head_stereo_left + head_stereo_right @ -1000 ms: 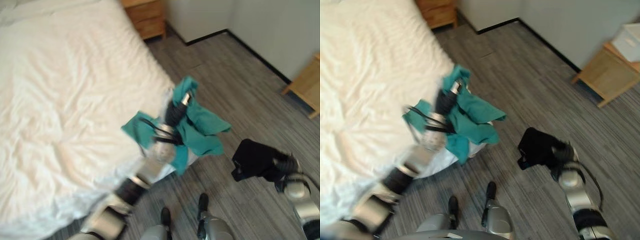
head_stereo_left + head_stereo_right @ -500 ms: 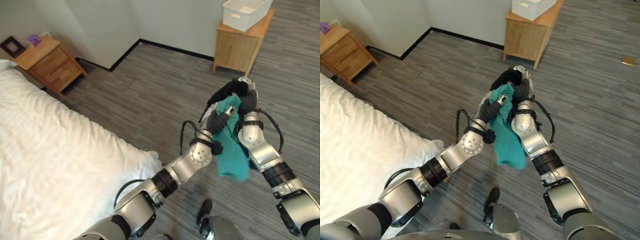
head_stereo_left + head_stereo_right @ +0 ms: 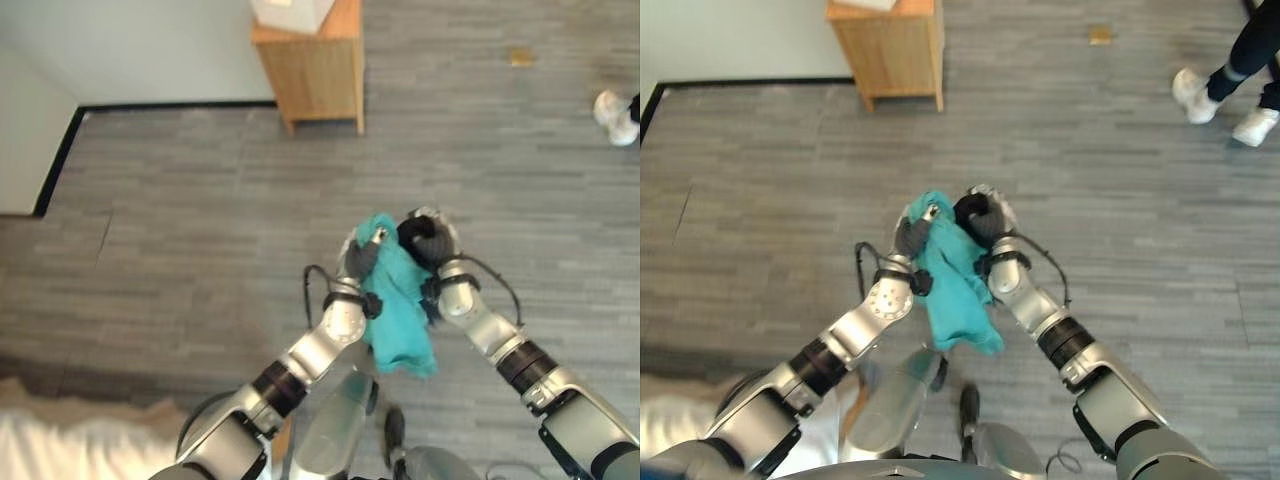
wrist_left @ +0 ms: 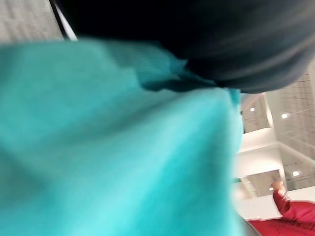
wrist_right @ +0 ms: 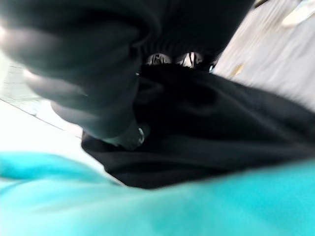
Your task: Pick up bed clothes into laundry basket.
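A teal garment [image 3: 396,312] hangs in front of me over the grey floor, with my left hand [image 3: 362,251] shut on its upper end. The same teal garment [image 4: 113,147] lies close against the left wrist camera. Right beside it, my right hand [image 3: 441,243] is shut on a bunched black garment [image 3: 416,231]. In the right wrist view, curled fingers [image 5: 158,59] dig into the black garment [image 5: 211,132]. The two hands are held up close together, their cloths touching. Part of a white basket [image 3: 291,12] shows on a wooden side table [image 3: 314,66] ahead.
A person's legs and white shoes [image 3: 1213,84] stand at the far right. A corner of the white bed [image 3: 55,448] shows at lower left. A wall with black skirting [image 3: 60,150] runs on the left. Open grey floor [image 3: 200,220] lies between me and the table.
The camera has swung further away from the bed, bringing the wooden table to the top and a person's shoes into view. Both hands still hold their garments close together.
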